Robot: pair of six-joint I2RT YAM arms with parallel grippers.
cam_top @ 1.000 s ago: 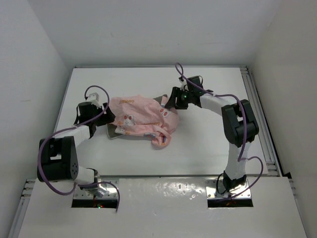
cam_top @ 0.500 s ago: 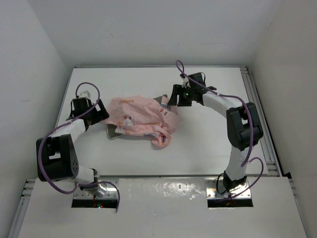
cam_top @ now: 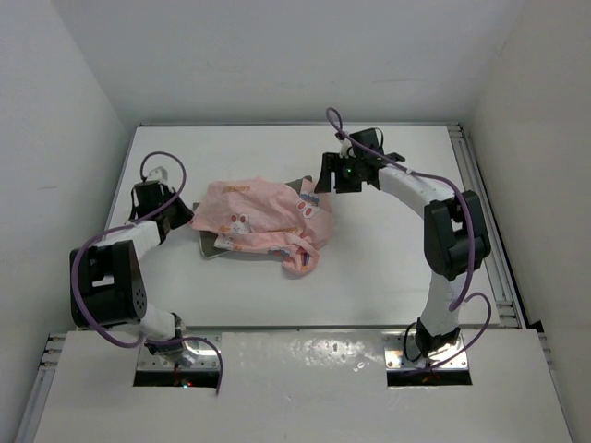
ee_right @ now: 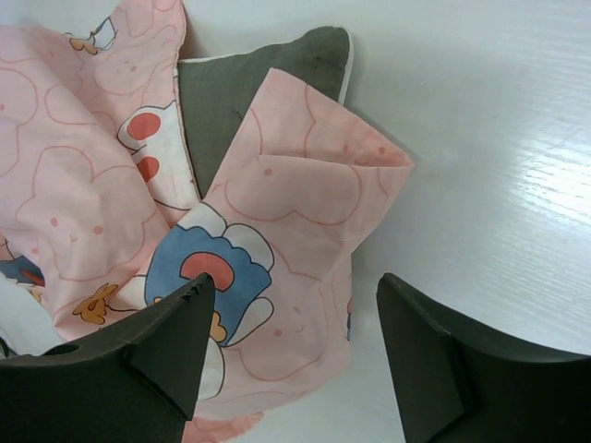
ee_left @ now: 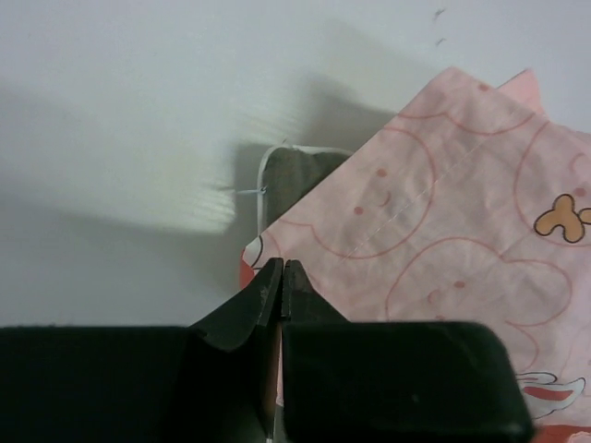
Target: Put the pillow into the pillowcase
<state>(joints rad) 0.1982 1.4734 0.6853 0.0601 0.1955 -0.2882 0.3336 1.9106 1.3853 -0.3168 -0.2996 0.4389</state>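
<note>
The pink printed pillowcase (cam_top: 263, 221) lies crumpled mid-table, covering most of the grey pillow (cam_top: 211, 249); only the pillow's corners stick out. My left gripper (cam_top: 183, 215) sits at the cloth's left edge. In the left wrist view its jaws (ee_left: 282, 269) are shut tip to tip with nothing seen between them, just over the pillowcase (ee_left: 443, 212) edge, near a bare pillow (ee_left: 300, 175) corner. My right gripper (cam_top: 323, 186) hovers at the right end of the pillowcase. It stands open (ee_right: 295, 300) above a folded pillowcase (ee_right: 295, 194) corner, the pillow (ee_right: 268, 83) corner just beyond.
The white table (cam_top: 369, 268) is boxed in by white walls on three sides. A metal rail (cam_top: 485, 212) runs along its right edge. Purple cables loop off both arms.
The left arm drew back to the left off the pillowcase, and its gripper shut. The right gripper backed off a little and opened wider. The cloth barely shifted.
</note>
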